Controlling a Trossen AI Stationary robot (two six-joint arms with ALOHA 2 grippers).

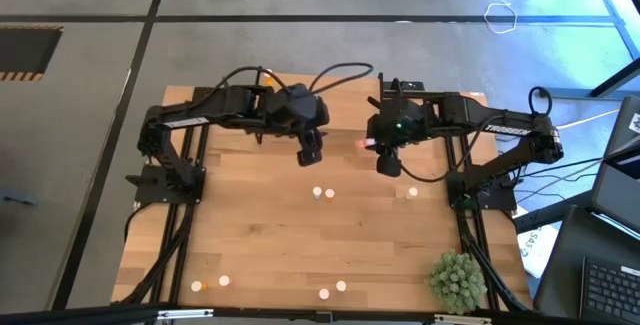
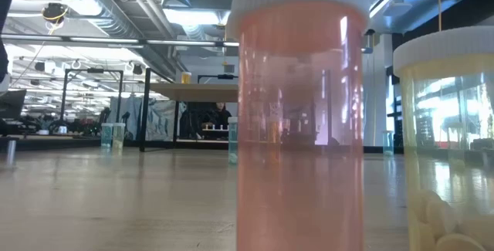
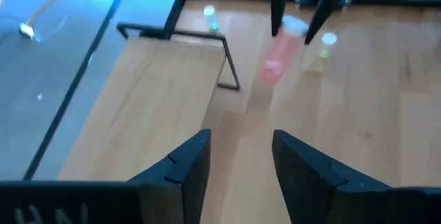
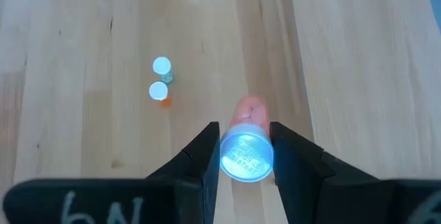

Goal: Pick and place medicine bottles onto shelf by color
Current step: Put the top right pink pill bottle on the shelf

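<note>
Your right pincer (image 4: 244, 156) is pinching a red-pink bottle (image 4: 247, 117) just under its white cap, fingers on either side of the neck. Gripped that high, the body hangs at a slant, and must be straightened to land upright. In the high view it hangs over the far middle of the desk (image 1: 260, 235). The bottle is a smooth, translucent plastic cylinder; its cap is ribbed round the edge, with raised lettering on top.

Your left pincer (image 3: 241, 162) is spread and holds nothing, hovering over bare board at the far left-centre. From its wrist view you can see the shelf's thin black metal leg (image 3: 231, 62), a green bottle (image 3: 210, 17) beyond it and a pale yellow one (image 3: 324, 48) near the carried bottle.

Other bottles stand loose on the pale, straight-grained wood: a pair (image 1: 323, 194) at mid-desk, one (image 1: 412, 193) to their right, four along the near edge. A spiky plant ball (image 1: 457, 280) sits at the near right corner.
</note>
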